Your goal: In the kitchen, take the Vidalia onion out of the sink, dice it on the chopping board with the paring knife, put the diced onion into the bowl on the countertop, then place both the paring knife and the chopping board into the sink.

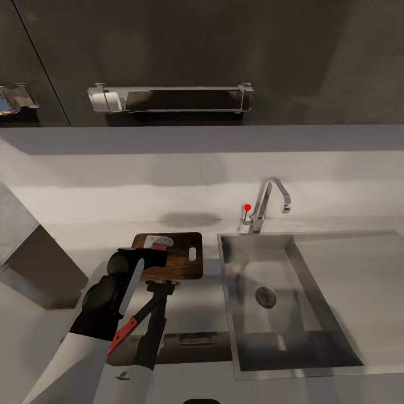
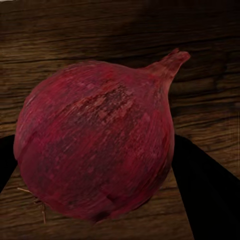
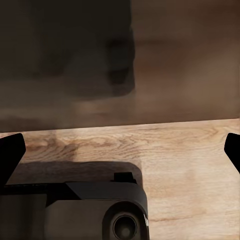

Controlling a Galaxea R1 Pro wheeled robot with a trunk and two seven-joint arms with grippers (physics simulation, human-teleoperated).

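Head view: sink (image 1: 314, 359) lay empty at right, tap behind it; chopping board (image 1: 179, 261) sat on the countertop (image 1: 90, 235) just left of the basin; left gripper (image 1: 159, 245) hovered over the board's far-left part, its spread unclear here; bowl and paring knife not made out, so dicing judged still ahead. Left wrist view: Vidalia onion (image 2: 95, 150) against the board's grain, dark fingers (image 2: 210, 200) flanking it, seemingly clamped, contact uncertain. Right wrist view: right gripper (image 3: 122, 145) held apart over wooden flooring, nothing between its tips.
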